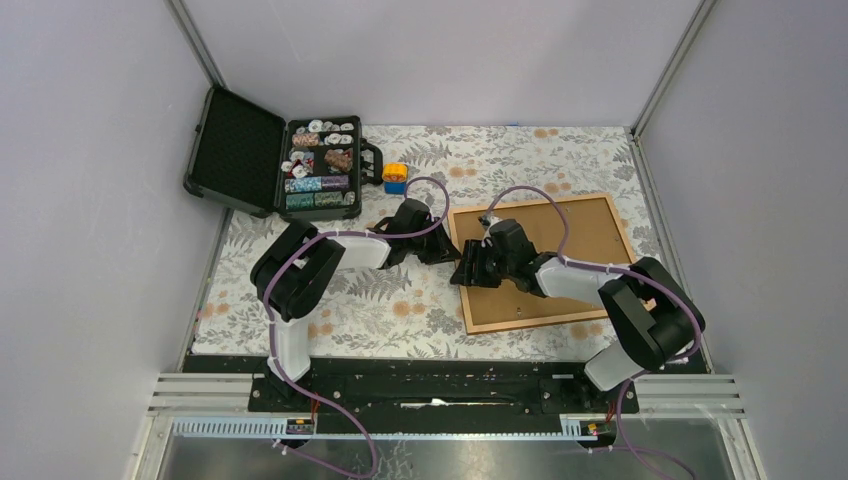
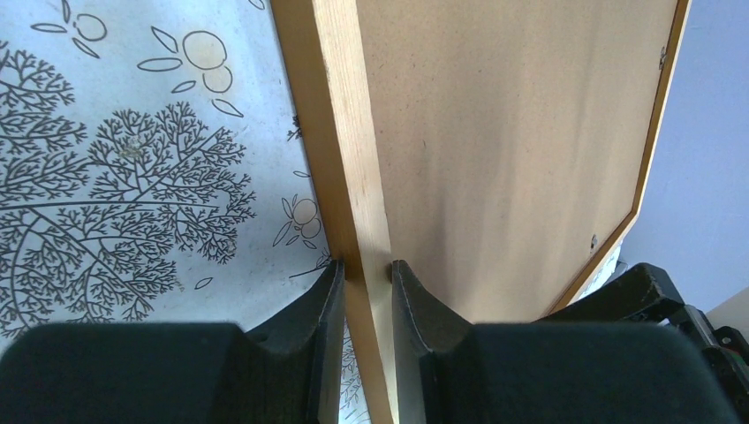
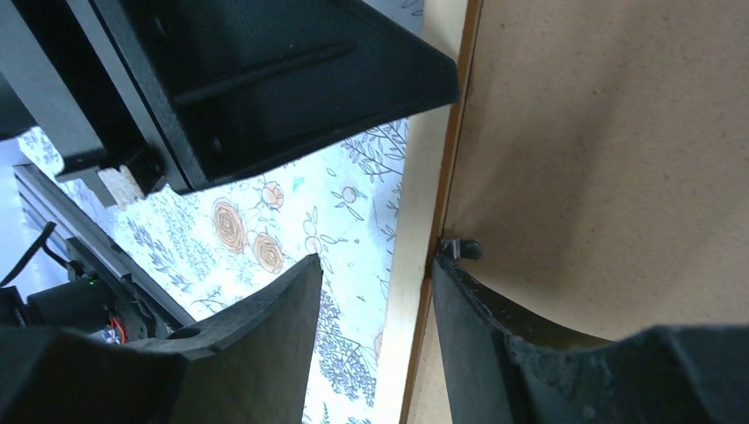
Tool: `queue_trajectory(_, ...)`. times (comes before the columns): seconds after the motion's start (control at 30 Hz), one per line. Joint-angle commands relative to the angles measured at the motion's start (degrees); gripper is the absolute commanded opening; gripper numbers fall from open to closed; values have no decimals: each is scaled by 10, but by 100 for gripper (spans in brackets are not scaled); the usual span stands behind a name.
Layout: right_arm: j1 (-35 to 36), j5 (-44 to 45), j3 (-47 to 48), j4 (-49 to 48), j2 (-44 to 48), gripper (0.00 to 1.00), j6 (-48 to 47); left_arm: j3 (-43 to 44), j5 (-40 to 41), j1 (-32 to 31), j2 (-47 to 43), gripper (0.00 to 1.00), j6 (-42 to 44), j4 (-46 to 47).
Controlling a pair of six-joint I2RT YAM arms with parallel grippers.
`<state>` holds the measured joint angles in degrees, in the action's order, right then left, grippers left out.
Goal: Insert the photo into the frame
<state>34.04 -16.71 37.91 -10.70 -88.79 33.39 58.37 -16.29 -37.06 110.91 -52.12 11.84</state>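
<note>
The light-brown wooden frame point(image 1: 540, 321) lies face down on the right half of the table, with the plain brown backing board point(image 1: 580, 235) in it. My left gripper point(image 1: 447, 252) is shut on the frame's left moulding point(image 2: 344, 132); both fingers press its sides in the left wrist view point(image 2: 366, 283). My right gripper point(image 1: 468, 272) is open and straddles the same moulding point(image 3: 411, 256) a little nearer. Its right fingertip point(image 3: 450, 291) rests on the backing board point(image 3: 601, 132) beside a small black clip point(image 3: 461, 248). The photo is not in view.
An open black case point(image 1: 235, 150) with trays of poker chips point(image 1: 320, 165) stands at the back left. A small yellow and blue object point(image 1: 396, 177) sits beside it. The left gripper's black body point(image 3: 265, 79) is close beside my right gripper. Walls enclose the floral tablecloth point(image 1: 400, 310).
</note>
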Motion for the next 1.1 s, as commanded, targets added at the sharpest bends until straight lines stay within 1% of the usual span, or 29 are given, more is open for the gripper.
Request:
queue_trajectory(0.0,6,4,3,-33,-32,57,16,-14,13,5,6,24,10,1)
queue_trajectory(0.07,6,0,15,-32,-41,57,15,-13,11,5,7,24,10,1)
queue_trajectory(0.17,6,1,23,-16,-29,58,8,-14,11,5,5,24,12,0)
queue_trajectory(0.27,6,17,34,56,12,61,-33,-21,19,5,-6,27,17,10)
queue_trajectory(0.3,7,21,38,89,29,63,-54,-27,20,5,-12,30,18,18)
queue_trajectory(0.33,7,25,43,142,44,65,-73,-34,20,5,-19,32,18,29)
queue_trajectory(0.43,10,32,66,252,84,73,-144,-54,-1,5,-47,42,19,63)
queue_trajectory(0.47,15,34,80,293,92,74,-171,-57,-4,6,-55,45,21,66)
queue_trajectory(0.53,41,70,110,364,107,75,-206,-59,-4,10,-79,51,23,51)
queue_trajectory(0.57,51,84,126,392,112,75,-220,-65,-8,16,-95,55,23,46)
queue_trajectory(0.67,86,114,144,440,126,76,-261,-98,-14,44,-161,69,23,30)
queue_trajectory(0.77,124,143,153,468,137,76,-307,-134,-9,62,-249,77,33,-8)
queue_trajectory(0.9,141,163,167,487,131,75,-350,-178,20,71,-370,84,49,-76)
queue_trajectory(0.93,146,170,164,486,128,74,-365,-189,30,74,-403,86,50,-93)
queue_trajectory(1.0,158,203,153,471,122,68,-395,-213,50,80,-465,90,49,-116)
queue_trajectory(1.07,185,239,141,461,111,65,-424,-232,70,83,-525,93,45,-144)
